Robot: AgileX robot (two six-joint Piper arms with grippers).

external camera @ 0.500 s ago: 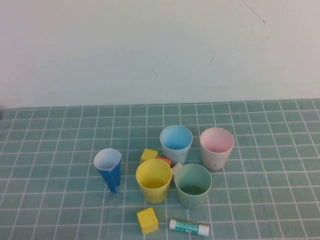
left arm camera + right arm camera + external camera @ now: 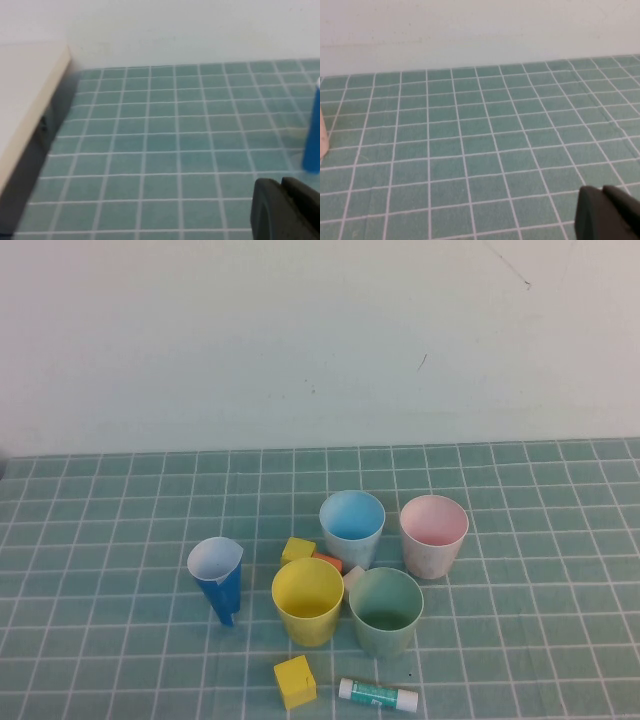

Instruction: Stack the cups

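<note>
Although neither arm shows in the high view, each wrist view catches a dark corner of its own pincer: the left gripper [image 2: 290, 210] hangs well above bare mat with its jaws clenched on nothing, and the right gripper [image 2: 610, 212] hangs likewise over open mat, clenched and empty. Near the left gripper, a strip of the narrow dark-blue paper cone with white inside [image 2: 218, 578] rises at the frame's edge; near the right one, a sliver of pale pink peeks in at the opposite edge.

Further out, on the green grid-lined cutting mat [image 2: 520, 640], the four cups stand upright and separate: the tapered yellow plastic cup [image 2: 308, 600] front left, the pale green plastic cup [image 2: 386, 611] just beside it, the light blue plastic cup [image 2: 352, 528] behind, and the pink plastic cup [image 2: 433, 535] to its right. None sits inside another, so I judge the stacking not yet begun; all of it remains.

Small blocks crowd the gap between the cups: a yellow cube [image 2: 297, 550], an orange piece [image 2: 328, 561] and a pale one largely hidden. Another yellow cube [image 2: 295, 681] and a white-and-green glue stick [image 2: 378, 694] lie in front. Both grippers are cut off by the frame edges.
</note>
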